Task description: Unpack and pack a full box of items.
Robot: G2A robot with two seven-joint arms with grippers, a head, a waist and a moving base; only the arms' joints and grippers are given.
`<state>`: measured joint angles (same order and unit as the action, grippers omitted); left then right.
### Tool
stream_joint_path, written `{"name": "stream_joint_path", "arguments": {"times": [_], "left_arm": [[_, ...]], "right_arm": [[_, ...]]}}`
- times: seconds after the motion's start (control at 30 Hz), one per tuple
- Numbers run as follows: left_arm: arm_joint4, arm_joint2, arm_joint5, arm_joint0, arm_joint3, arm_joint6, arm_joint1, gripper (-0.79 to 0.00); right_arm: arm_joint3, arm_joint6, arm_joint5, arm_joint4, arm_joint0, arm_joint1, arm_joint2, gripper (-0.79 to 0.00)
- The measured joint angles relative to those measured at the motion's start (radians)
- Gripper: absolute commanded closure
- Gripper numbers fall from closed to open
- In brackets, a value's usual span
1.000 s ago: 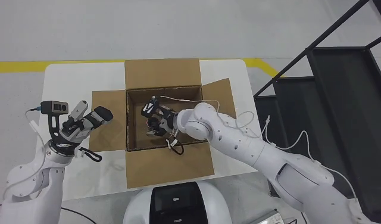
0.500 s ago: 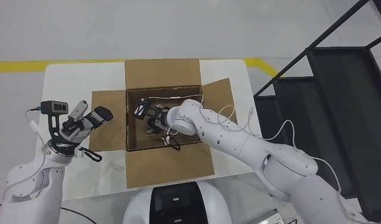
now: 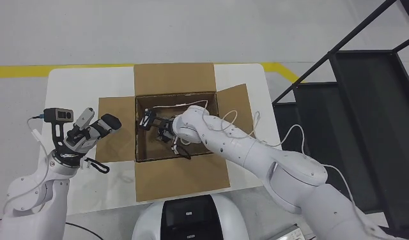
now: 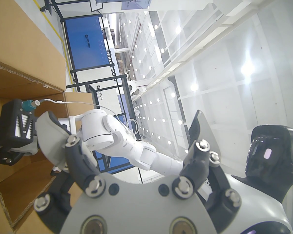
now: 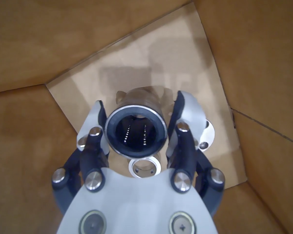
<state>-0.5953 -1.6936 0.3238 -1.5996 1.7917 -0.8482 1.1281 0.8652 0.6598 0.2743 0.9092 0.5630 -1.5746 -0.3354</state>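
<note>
An open cardboard box point(image 3: 144, 98) stands mid-table with its flaps spread. My right gripper point(image 3: 163, 130) is down inside it near the left wall. Its fingers point(image 5: 185, 113) close on either side of a metal bearing cylinder point(image 5: 136, 129) with a dark bore, not yet gripping it as it stands on the box floor point(image 5: 146, 57). A small metal ring point(image 5: 144, 168) and a flanged metal piece point(image 5: 206, 135) lie on the floor beneath. My left gripper point(image 3: 96, 128) hovers left of the box, and its own view shows the gripper point(image 4: 123, 120) open and empty.
The white table point(image 3: 77, 87) has bare room left of the box and behind it. A dark metal stair frame point(image 3: 358, 80) stands to the right of the table. A white cable point(image 3: 192, 104) trails from the right wrist across the box.
My right gripper has moved leftward inside the box, toward its left wall. The left arm has stayed still.
</note>
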Motion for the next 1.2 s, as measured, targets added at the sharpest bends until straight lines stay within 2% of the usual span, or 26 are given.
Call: {"name": "stream_joint_path", "arguments": {"times": [0.13,0.27,0.43,0.57,0.7,0.83,1.0,1.2], "left_arm": [[0.0,0.0,0.0,0.0,0.0,0.0,0.0,-0.785],[0.0,0.0,0.0,0.0,0.0,0.0,0.0,-0.785],[0.0,0.0,0.0,0.0,0.0,0.0,0.0,-0.785],[0.0,0.0,0.0,0.0,0.0,0.0,0.0,-0.785],[0.0,0.0,0.0,0.0,0.0,0.0,0.0,-0.785],[0.0,0.0,0.0,0.0,0.0,0.0,0.0,-0.785],[0.0,0.0,0.0,0.0,0.0,0.0,0.0,-0.785],[0.0,0.0,0.0,0.0,0.0,0.0,0.0,-0.785]], "right_arm": [[0.007,0.018,0.006,0.01,-0.001,-0.001,-0.016,0.0],[0.066,0.039,-0.009,0.025,0.004,0.016,-0.052,0.0],[0.237,0.069,-0.001,0.052,0.063,0.077,-0.142,0.0],[0.432,0.12,-0.002,0.104,0.168,0.149,-0.246,0.0],[0.671,0.157,-0.011,0.174,0.33,0.224,-0.385,0.0],[0.854,0.138,0.008,0.214,0.477,0.271,-0.503,0.0],[0.95,0.022,0.045,0.22,0.599,0.299,-0.601,0.0],[0.95,0.017,0.047,0.219,0.601,0.3,-0.602,0.0]]}}
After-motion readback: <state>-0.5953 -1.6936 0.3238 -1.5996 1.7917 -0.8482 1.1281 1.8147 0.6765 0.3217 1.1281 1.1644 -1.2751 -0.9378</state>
